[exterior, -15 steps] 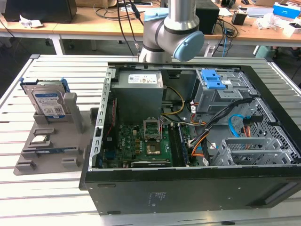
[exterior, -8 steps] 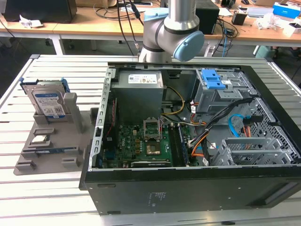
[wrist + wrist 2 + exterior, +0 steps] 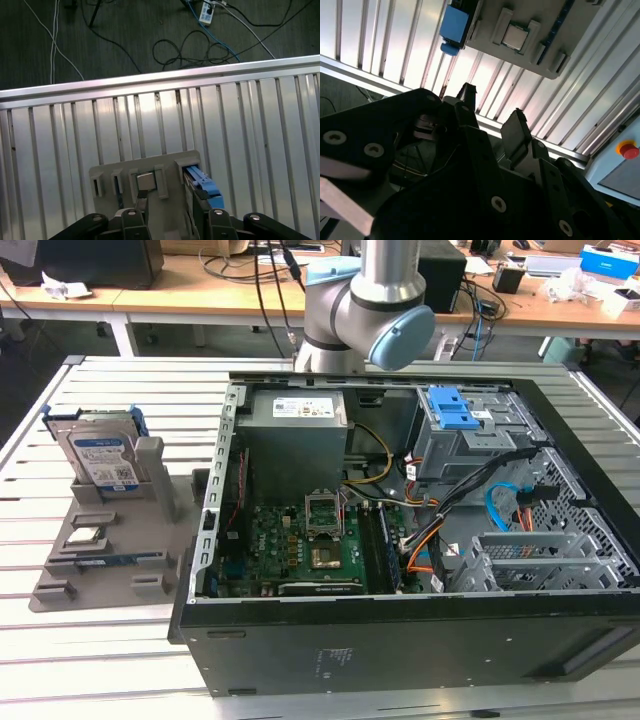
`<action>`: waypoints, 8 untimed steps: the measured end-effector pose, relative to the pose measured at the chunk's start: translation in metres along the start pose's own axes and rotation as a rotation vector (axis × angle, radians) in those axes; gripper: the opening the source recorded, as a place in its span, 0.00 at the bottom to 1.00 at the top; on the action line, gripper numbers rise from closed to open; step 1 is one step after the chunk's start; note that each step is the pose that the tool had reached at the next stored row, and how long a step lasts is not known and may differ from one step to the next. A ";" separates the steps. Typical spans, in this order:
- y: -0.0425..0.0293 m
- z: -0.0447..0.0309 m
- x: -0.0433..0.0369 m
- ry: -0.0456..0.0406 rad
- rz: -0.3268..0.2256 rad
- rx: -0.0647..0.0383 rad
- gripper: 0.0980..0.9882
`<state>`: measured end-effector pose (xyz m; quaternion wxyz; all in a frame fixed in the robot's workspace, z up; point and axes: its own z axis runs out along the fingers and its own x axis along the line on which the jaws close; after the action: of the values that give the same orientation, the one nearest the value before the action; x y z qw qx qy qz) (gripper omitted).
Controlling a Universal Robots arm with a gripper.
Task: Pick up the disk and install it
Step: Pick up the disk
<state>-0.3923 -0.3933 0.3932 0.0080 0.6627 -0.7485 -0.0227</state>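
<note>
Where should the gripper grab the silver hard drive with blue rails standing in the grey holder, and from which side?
Take the silver hard drive with blue rails by its free upper edge, jaws across its thickness, coming from above along its lean. It stands tilted on edge in the grey plastic holder, whose posts cover its lower part.

Open computer case (image 3: 400,630) beside grey fixture (image 3: 105,575), slatted table (image 3: 70,665)
</note>
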 end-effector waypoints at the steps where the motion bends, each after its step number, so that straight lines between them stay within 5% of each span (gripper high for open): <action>1: -0.0032 0.0000 -0.0013 0.0008 0.000 0.000 0.43; 8: -0.0247 -0.0009 -0.0096 0.0104 0.000 0.001 0.43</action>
<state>-0.3666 -0.3867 0.3932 0.0115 0.6627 -0.7486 -0.0187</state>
